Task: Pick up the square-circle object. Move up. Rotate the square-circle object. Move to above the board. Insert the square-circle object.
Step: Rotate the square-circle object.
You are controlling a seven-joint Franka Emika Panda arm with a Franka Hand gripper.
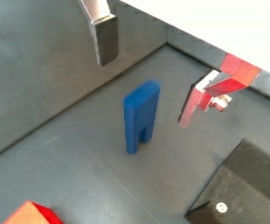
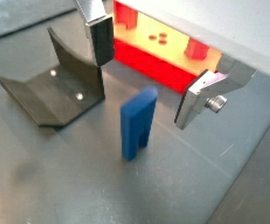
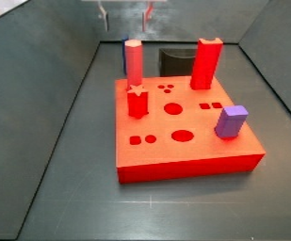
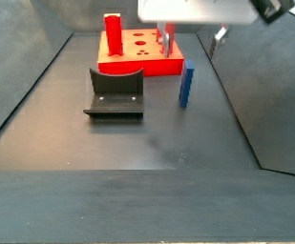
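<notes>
The square-circle object (image 4: 185,88) is a slim dark blue peg standing upright on the grey floor beside the board (image 4: 147,65). In both wrist views the peg (image 1: 141,118) (image 2: 137,127) lies below and between my fingertips, untouched. My gripper (image 4: 192,45) hangs open just above it, one finger (image 2: 100,39) on each side (image 2: 201,98). The board (image 3: 185,155) is a thick red slab with round, square and dot holes. In a side view only a thin strip of the peg (image 3: 125,58) shows behind a pink peg, with the gripper (image 3: 127,19) above it.
The fixture (image 4: 115,91) stands on the floor next to the peg and board. On the board stand a tall red peg (image 3: 207,63), a pink peg (image 3: 134,61), a short red peg (image 3: 137,101) and a purple block (image 3: 231,120). Grey walls enclose the floor.
</notes>
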